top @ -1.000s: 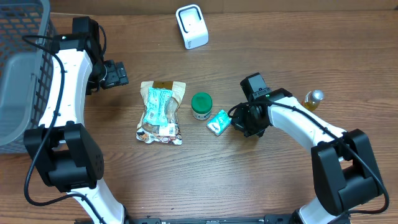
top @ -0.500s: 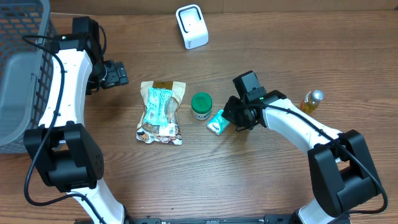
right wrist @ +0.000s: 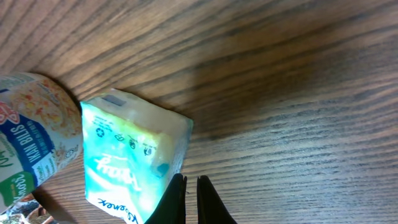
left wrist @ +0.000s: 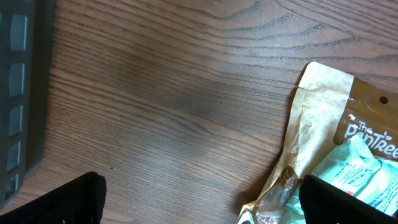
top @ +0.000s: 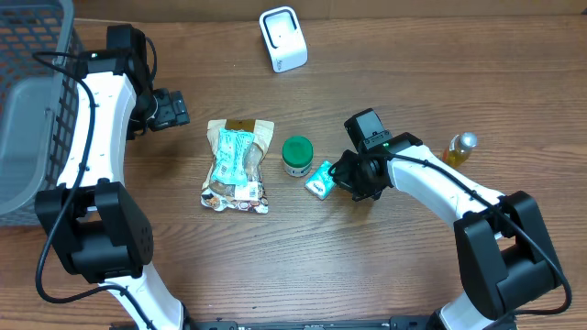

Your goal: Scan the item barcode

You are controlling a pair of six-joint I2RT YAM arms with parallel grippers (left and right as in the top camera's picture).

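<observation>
1. Pack lies between jar and right gripper, well apart from scanner.
2. Right jaws pinched together, empty, tips at pack's edge, perhaps touching.
3. Left gripper gapes wide, empty.
4. Risk: closed tips shove pack against jar rather than grasping it.

A brown wooden table with dark, wavy grain fills every view. Light falls evenly on it, casting soft shadows. A pale strip runs along its far edge.
</observation>
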